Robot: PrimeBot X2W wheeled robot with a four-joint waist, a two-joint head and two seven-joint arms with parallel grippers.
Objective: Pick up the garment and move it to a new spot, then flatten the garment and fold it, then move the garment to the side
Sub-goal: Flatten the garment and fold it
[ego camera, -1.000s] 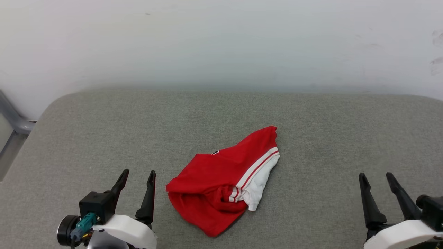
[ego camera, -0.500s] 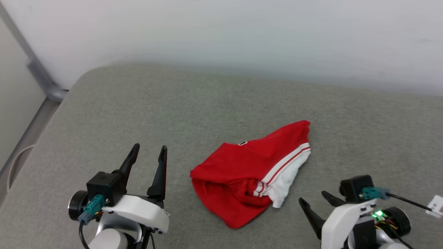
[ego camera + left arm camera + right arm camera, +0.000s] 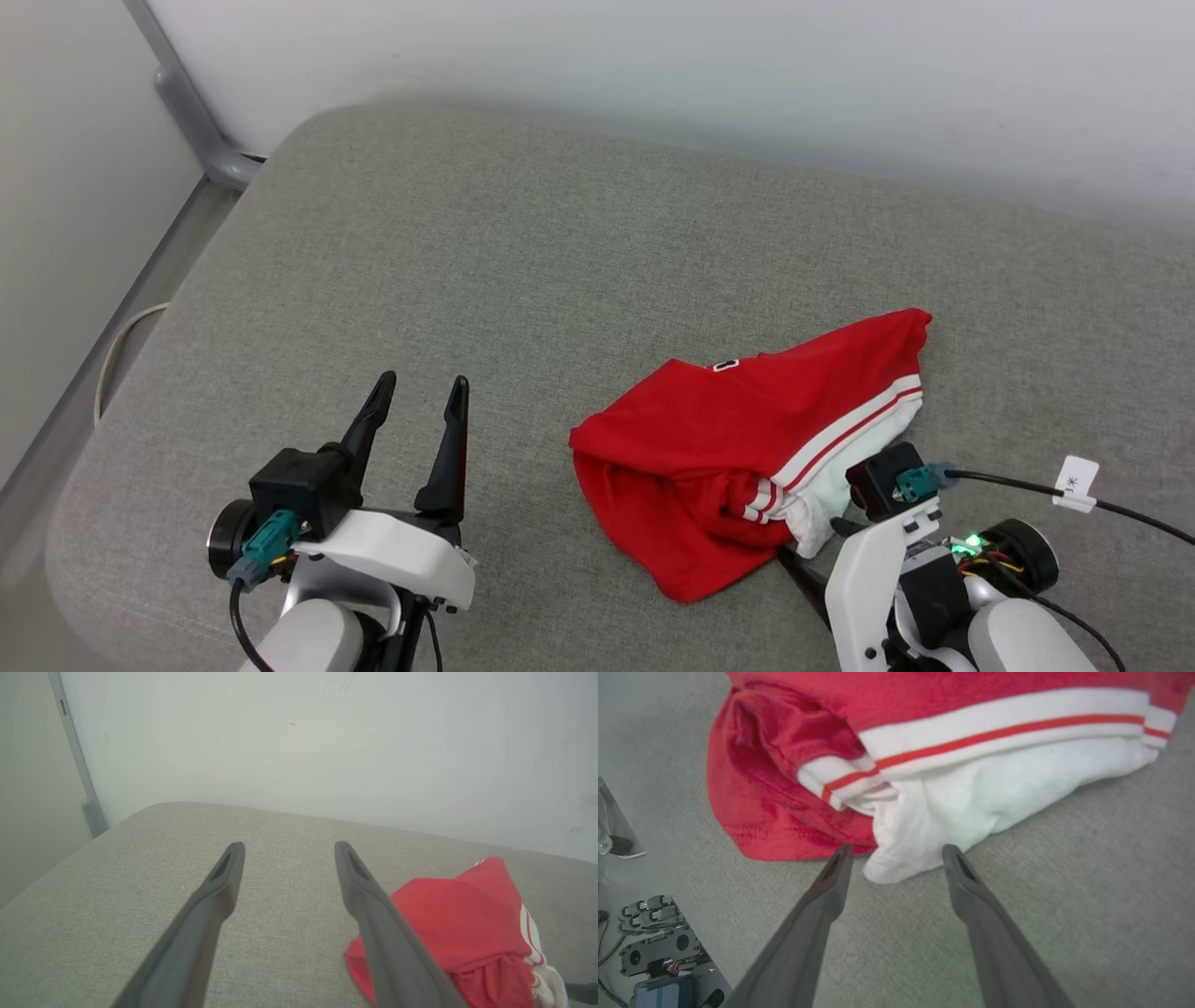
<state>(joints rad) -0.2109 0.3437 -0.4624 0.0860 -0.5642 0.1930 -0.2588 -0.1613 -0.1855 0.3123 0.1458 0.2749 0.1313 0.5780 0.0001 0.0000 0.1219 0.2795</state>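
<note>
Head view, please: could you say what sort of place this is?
Probably a plain indoor room: a grey upholstered cushion, like a sofa seat, against a bare white wall, with a red garment on it.

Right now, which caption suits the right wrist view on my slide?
Open right gripper at the white sleeve of the crumpled garment, on a grey cushion.

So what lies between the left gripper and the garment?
Nothing: bare grey cushion separates the left gripper from the garment, shown in the head view.

Nothing fully legible; white tag (image 3: 1075, 483) on black cable (image 3: 1004, 482) carries tiny dark mark, unreadable; garment (image 3: 747, 439) shows scrap of black-white lettering (image 3: 725, 365), too small.
</note>
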